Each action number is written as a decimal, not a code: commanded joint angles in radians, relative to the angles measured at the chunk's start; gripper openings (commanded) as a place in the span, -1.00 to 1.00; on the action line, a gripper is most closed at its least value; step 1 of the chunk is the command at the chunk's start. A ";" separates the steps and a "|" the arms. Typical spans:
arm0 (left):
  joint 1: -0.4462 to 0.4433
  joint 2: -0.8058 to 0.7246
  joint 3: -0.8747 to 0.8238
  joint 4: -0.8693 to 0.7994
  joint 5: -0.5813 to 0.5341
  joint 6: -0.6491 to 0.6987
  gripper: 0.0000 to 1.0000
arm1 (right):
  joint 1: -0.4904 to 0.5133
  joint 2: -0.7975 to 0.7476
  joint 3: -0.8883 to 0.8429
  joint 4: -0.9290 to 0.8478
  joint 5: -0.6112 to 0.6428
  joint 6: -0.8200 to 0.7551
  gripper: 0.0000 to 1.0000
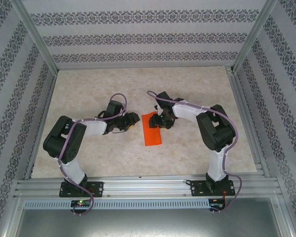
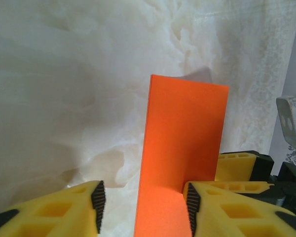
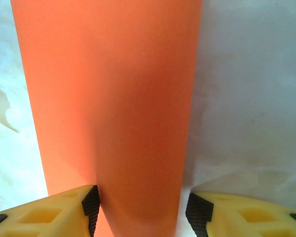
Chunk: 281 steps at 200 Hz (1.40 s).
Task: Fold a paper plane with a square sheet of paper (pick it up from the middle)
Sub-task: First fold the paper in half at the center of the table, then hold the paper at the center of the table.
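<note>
Orange-red sheet of paper (image 1: 153, 134): an oblong, laid on the marbled tabletop (image 1: 89, 94) at frame centre. Left gripper (image 1: 131, 120): arm bent at the elbow, reached in from the left, jaws spread at the sheet's upper left corner. Right gripper (image 1: 161, 120): arm folded in from the right, jaws spread astride the sheet's right edge.

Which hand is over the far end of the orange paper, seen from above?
The right hand: it overlaps the far end of the paper, while the left hand lies beside the left edge.
</note>
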 commanded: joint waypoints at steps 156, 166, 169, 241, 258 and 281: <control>-0.078 0.199 0.183 -0.042 0.131 0.051 -1.00 | 0.011 0.237 -0.100 0.047 0.185 -0.037 0.15; -0.079 0.204 0.188 -0.066 0.119 0.062 -1.00 | 0.012 0.238 -0.101 0.047 0.185 -0.035 0.15; -0.079 0.204 0.191 -0.073 0.115 0.065 -1.00 | 0.012 0.238 -0.100 0.047 0.185 -0.035 0.15; -0.084 0.248 0.194 -0.271 0.054 0.131 -1.00 | 0.010 0.172 -0.099 0.042 0.140 -0.016 0.14; -0.084 0.261 0.194 -0.332 0.033 0.161 -1.00 | 0.000 0.091 -0.105 0.048 0.093 0.005 0.14; -0.084 0.282 0.187 -0.341 0.027 0.166 -1.00 | -0.032 -0.049 -0.120 0.063 0.043 0.047 0.16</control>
